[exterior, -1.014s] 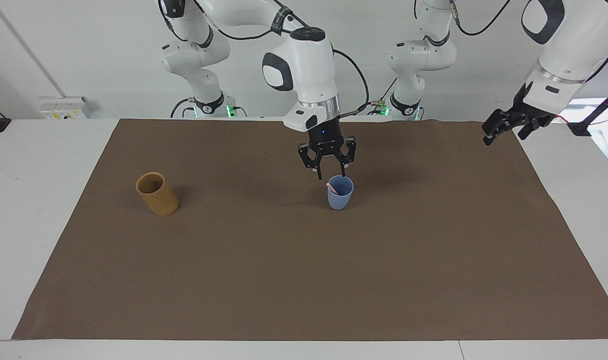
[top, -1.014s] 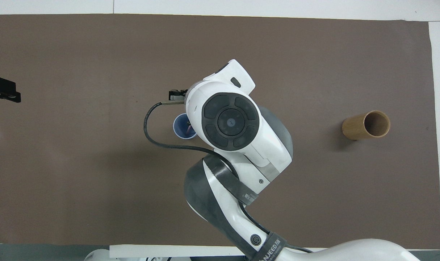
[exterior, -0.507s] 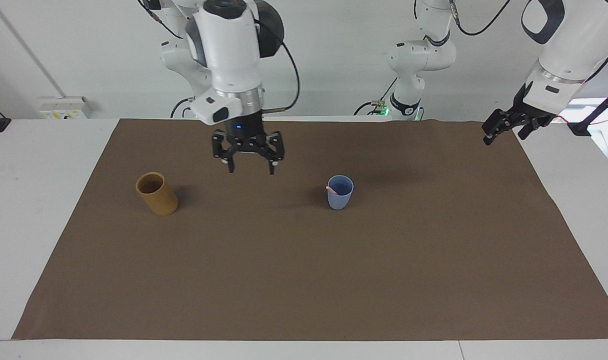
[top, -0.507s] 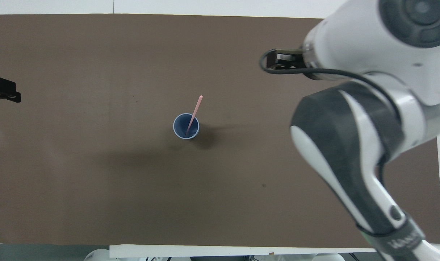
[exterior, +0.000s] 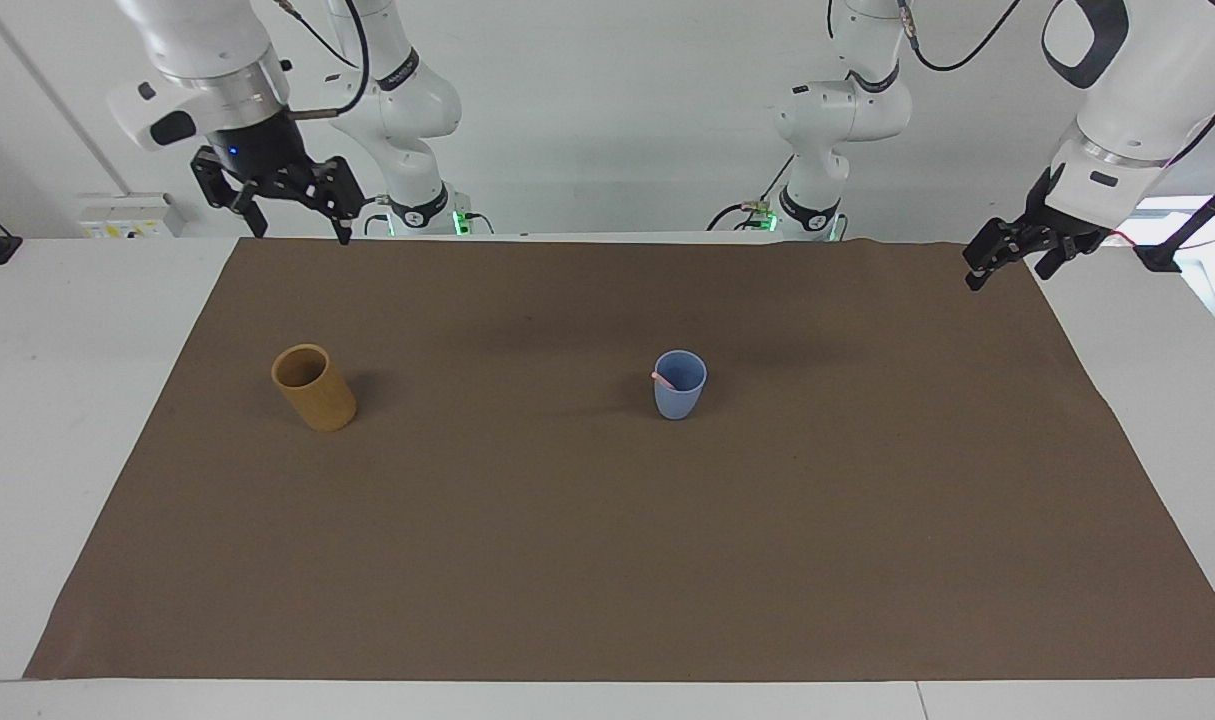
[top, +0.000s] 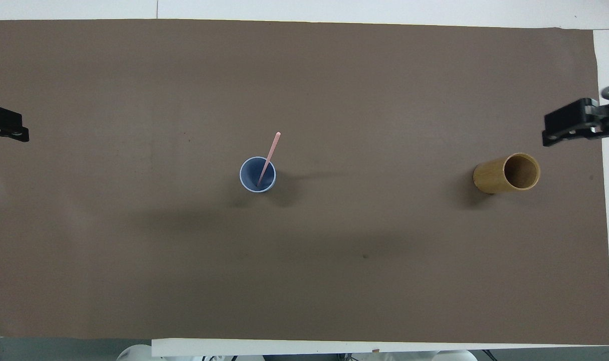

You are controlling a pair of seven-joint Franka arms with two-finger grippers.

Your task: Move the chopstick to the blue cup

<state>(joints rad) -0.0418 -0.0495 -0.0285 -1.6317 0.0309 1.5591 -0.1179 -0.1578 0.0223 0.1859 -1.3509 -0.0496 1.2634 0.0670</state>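
Note:
The blue cup (exterior: 679, 398) stands upright mid-mat; it also shows in the overhead view (top: 245, 179). One pale pink chopstick (exterior: 663, 379) stands in it, leaning on the rim, its upper end sticking out in the overhead view (top: 270, 152). My right gripper (exterior: 299, 228) is open and empty, raised over the mat's corner at the right arm's end; its tip shows in the overhead view (top: 577, 124). My left gripper (exterior: 1007, 270) is open and empty, and waits raised over the mat's edge at the left arm's end; it also shows in the overhead view (top: 4, 128).
A taller tan-yellow cylindrical cup (exterior: 314, 388) stands toward the right arm's end of the brown mat (exterior: 607, 560), about level with the blue cup; it also shows in the overhead view (top: 506, 173).
My right gripper has risen from just above the blue cup and swung away to the right arm's end of the table. The chopstick stays in the cup. The left arm has not moved.

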